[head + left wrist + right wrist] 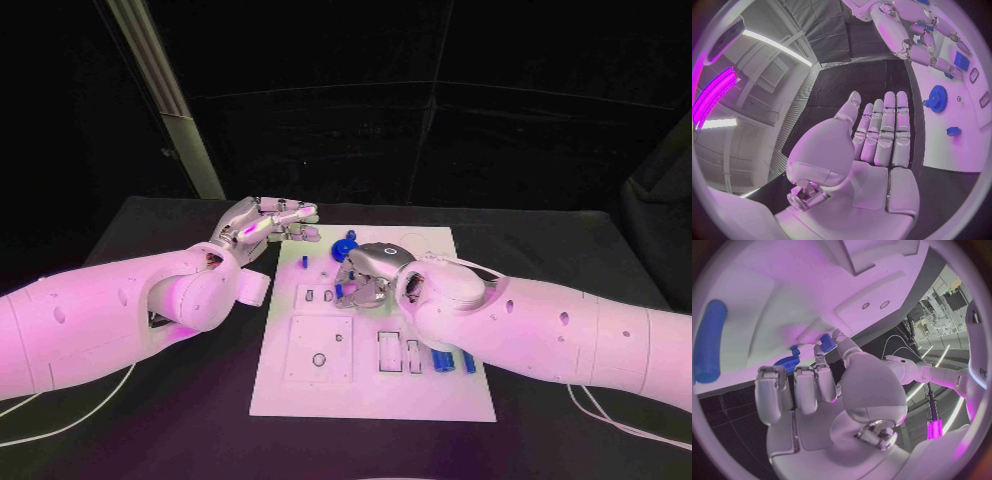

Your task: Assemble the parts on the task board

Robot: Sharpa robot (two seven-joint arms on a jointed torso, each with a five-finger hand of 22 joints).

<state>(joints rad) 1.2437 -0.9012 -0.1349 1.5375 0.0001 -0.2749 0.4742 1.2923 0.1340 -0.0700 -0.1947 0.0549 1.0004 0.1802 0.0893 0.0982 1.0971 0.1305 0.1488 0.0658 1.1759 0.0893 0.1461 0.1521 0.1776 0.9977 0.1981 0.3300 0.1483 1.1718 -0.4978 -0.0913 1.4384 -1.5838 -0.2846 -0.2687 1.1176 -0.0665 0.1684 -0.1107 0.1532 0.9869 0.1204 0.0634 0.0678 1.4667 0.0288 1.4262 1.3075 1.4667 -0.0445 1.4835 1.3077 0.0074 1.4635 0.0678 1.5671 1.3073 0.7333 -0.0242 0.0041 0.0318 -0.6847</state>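
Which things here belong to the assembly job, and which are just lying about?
Belonging to the job:
- task board, white plate on the table
- blue gear on the board
- small blue piece near the board's edge
- blue pieces by the board's slots
- left hand, flat and holding nothing
- right hand, over the board

Lying about:
- black table
- white cables hanging from the arms

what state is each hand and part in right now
left hand: open, fingers straight and together, holding nothing, at the task board's far left corner
right hand: over the board's middle, grip unclear
blue gear: flat on the board
small blue part: on the board, untouched
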